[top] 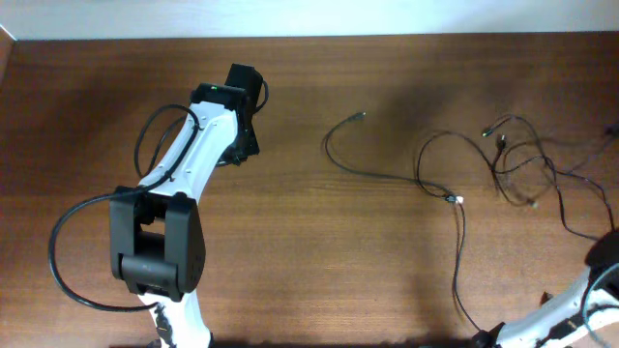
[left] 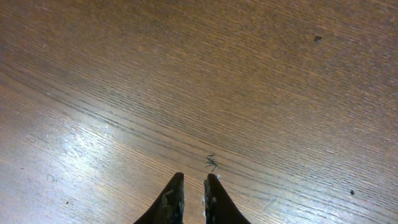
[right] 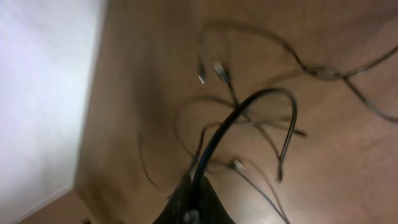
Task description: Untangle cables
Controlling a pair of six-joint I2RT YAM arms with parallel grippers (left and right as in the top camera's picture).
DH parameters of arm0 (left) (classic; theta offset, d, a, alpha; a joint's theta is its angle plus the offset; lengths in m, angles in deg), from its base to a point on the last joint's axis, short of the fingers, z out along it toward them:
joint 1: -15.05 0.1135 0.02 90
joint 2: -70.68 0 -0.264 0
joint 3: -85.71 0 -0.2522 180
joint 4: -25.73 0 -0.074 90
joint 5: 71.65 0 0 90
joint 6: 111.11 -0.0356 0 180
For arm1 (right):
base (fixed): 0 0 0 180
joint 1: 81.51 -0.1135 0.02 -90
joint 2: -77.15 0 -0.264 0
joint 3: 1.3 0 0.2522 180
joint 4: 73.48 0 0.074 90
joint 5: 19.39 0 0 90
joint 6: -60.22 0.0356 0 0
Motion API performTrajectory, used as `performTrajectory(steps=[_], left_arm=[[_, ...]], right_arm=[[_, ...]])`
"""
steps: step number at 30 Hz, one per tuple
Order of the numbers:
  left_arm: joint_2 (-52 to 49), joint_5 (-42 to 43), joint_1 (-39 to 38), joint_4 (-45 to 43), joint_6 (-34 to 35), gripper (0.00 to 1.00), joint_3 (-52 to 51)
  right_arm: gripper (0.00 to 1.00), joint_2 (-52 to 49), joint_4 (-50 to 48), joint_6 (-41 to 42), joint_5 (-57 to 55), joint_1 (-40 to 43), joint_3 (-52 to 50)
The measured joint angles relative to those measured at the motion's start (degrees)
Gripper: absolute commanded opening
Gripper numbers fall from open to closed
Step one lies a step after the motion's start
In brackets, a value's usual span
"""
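Overhead only: full spread of cables (top: 502, 174) on table (top: 319, 271), plus left arm (top: 193, 145) and a corner of right arm (top: 578, 302); finger gaps not readable from there.

Left wrist only: left fingers (left: 177, 200) open a mere slit, nothing between them, over plain wood grain, small scratch mark (left: 212, 163) just ahead of the tips.

Right wrist only: right fingers (right: 211, 210) closed, apparently pinching one black strand that rises from the tips, arcs ahead and drops back down to the right. Blurred, so exact pinch point hard to tell.

Thin, black, lying in loose open loops rather than a tight knot. Several strands crossing in a cluster at far right. One long strand running out toward table centre, ending in a free plug end (top: 360, 116), with a white connector (top: 454, 199) mid-run. Another strand trailing down toward right arm. More plug ends (right: 221, 70), small and silvery, in right wrist view.

Well apart from left fingers, off to their right. Directly ahead of and below right fingers: one strand in the grip, the rest slack on table beyond the tips.
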Motion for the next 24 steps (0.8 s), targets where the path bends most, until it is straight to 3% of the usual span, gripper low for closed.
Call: performTrajectory(steps=[2,3,6,7,14,21,24], left_arm=[[0.0,0.0,0.0,-0.02,0.0,0.13,0.0],[0.0,-0.02,0.0,-0.02,0.0,0.13,0.0],[0.0,0.0,0.0,-0.17,0.0,0.14,0.0],[0.0,0.0,0.0,-0.17,0.0,0.15,0.0],[0.0,0.0,0.0,-0.17,0.02,0.25,0.0],[0.0,0.0,0.0,-0.2,0.15,0.26,-0.04],[0.0,0.0,0.0,-0.2,0.15,0.26,-0.04]], right_arm=[[0.04,-2.38,1.9,-1.99,-2.1,-0.66,-0.35],[0.15,-3.3,2.29,-3.02,-4.83,-1.27,-0.39],[0.68,-3.74,2.29,-4.07,-9.46,-2.6,-0.39],[0.99,-3.74,2.23,-4.48,-10.38,-3.34,-0.39],[0.99,-3.76,2.1,-4.7,-18.18,-10.56,-0.39],[0.99,-3.76,3.41,10.88,-54.03,-14.47,-0.44],[0.99,-3.8,1.95,12.0,-60.13,-14.45,-0.44]])
